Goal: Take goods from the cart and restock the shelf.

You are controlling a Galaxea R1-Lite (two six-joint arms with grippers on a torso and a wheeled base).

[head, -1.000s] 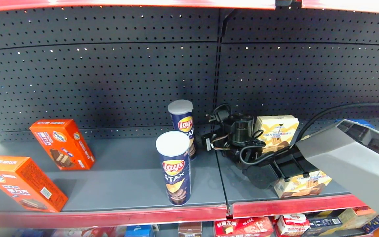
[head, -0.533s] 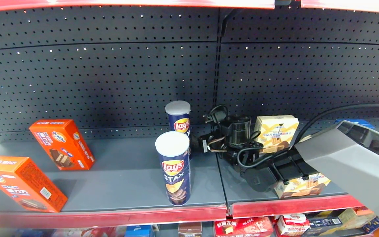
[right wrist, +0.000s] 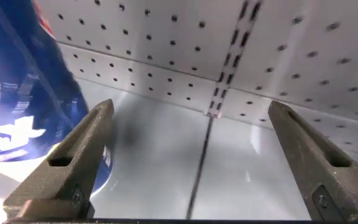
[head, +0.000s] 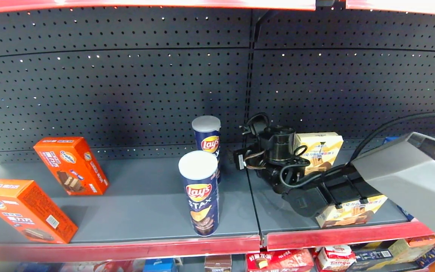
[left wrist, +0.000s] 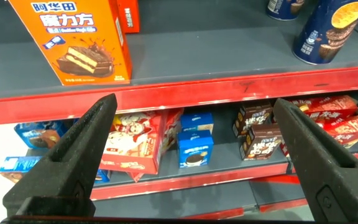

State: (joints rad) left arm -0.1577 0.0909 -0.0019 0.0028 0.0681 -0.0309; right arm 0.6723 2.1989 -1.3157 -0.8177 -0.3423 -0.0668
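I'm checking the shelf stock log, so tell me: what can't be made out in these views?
- Head view: front cream box mostly covered by the right arm.
- Head view: rear chip can, lower part hidden behind the front can.
- Right wrist view: blue can blurred, cut by the edge.
- Left wrist view: orange box cut at the top edge.

Our head camera looks forward and slightly down at the shelf [head: 134,196] from some way off. Our left wrist camera sits low, close before the red front edge [head: 127,247]. These two views share the orange box [head: 25,209] at 8 o'clock and the front can [head: 201,196]. Our right wrist camera is very near the pegboard [head: 127,94] and faces it. With the head view it shares the rear can [head: 207,138], at 12 o'clock from the front can.
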